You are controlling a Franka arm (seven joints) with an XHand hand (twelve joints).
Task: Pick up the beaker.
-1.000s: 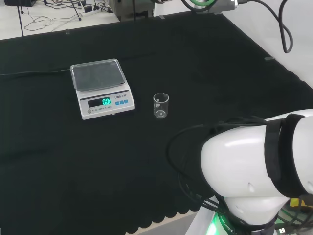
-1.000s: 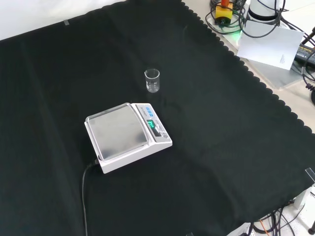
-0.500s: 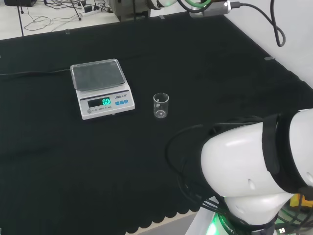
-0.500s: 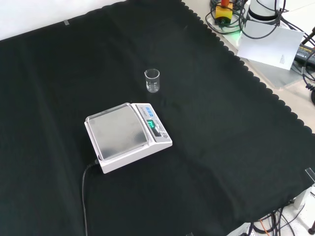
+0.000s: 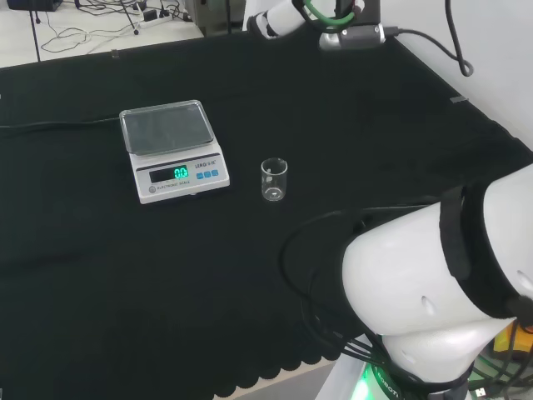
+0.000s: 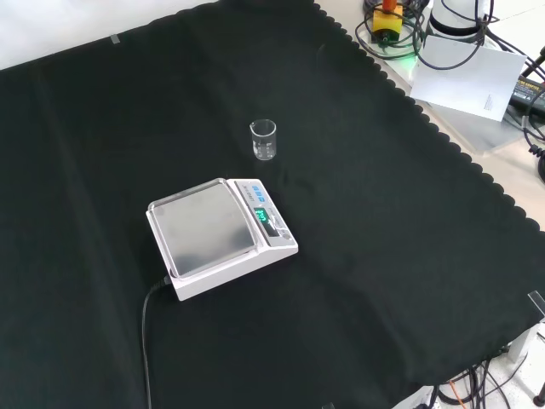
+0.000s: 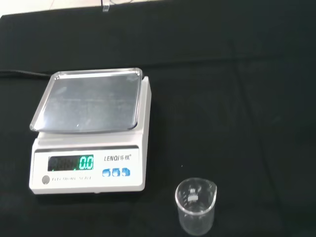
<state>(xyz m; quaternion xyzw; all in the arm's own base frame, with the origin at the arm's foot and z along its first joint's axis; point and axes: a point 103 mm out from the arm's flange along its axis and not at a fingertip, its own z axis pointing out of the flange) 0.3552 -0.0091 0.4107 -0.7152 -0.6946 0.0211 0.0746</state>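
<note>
Beaker [image 5: 274, 179] stands upright and empty on the table [image 6: 383, 213], just right of the scale [image 5: 171, 150] in the head view, well apart from my arm's far end at that view's top. From the wrist camera it sits low and ahead, so I judge the reach must go down and forward. I cannot tell how the hand is set.

1. The beaker [image 7: 196, 205] is clear glass or plastic, smooth and glossy, with faint printed marks on its wall.
2. The scale [image 7: 90, 136] has a white, smooth plastic body with a slight sheen.
3. Its weighing pan [image 7: 88, 100] looks like brushed metal, dull grey and softly reflective.
4. The black cloth [image 6: 383, 221] over the surface is matt and finely textured, with a scalloped edge.
5. The arm's link [image 5: 425, 292] is glossy white plastic.
</note>
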